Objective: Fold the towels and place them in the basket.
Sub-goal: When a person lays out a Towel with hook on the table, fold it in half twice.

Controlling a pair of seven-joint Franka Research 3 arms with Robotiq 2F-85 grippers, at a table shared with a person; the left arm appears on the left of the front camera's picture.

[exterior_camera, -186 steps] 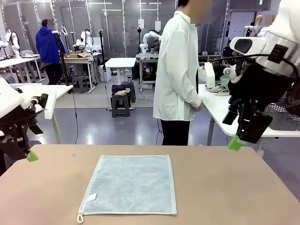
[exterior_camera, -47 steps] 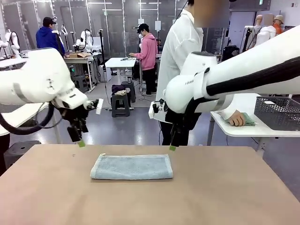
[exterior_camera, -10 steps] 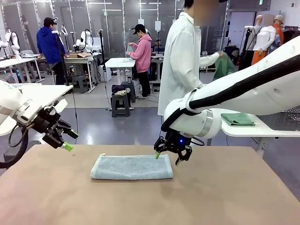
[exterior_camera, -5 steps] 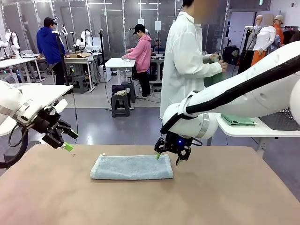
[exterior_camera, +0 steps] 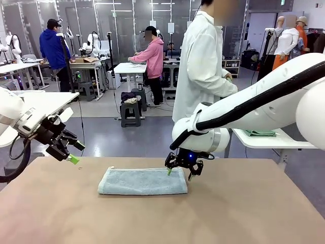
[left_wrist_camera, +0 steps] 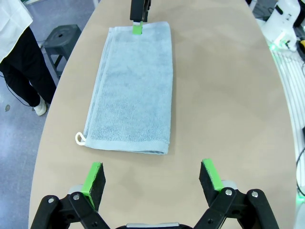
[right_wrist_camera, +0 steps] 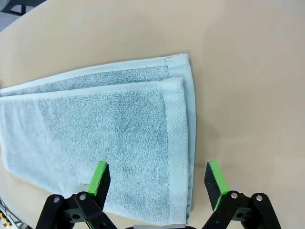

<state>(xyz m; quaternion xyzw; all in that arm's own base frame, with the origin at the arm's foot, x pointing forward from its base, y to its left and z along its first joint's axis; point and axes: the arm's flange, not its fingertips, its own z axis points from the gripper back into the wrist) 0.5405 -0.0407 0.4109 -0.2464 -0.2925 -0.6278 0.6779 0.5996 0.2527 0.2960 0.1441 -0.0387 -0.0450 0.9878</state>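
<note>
Front view: the table (exterior_camera: 244, 213) is carrying one towel (exterior_camera: 142, 181), lying near the far edge, a little left of centre. Compared with the flat square of some seconds back, it is now lying folded in half as a long strip. One fold is therefore looking done, and a second, end-to-end fold is probably coming next, before any move to the basket. The right arm (exterior_camera: 264, 96) is reaching in from the right and across the middle, elbow high and wrist bent steeply down. Over the last second it has been creeping slightly leftward and lower. The left arm (exterior_camera: 20, 119) is staying parked off the table's left edge, unmoved over that same second. The right gripper (exterior_camera: 180, 173) is hovering over the towel's right end, fingers spread wide and holding nothing.

Right wrist view: the right gripper (right_wrist_camera: 159, 179) is straddling the short hem of the towel (right_wrist_camera: 95, 124), one pad over the terry and the other over bare table. Whether the pads are touching the cloth I cannot tell.

Left wrist view: the left gripper (left_wrist_camera: 152, 174) is likewise gaping wide and empty. It is looking down the towel (left_wrist_camera: 133, 90) lengthwise from well apart, with the loop (left_wrist_camera: 80, 138) at the near corner.
</note>
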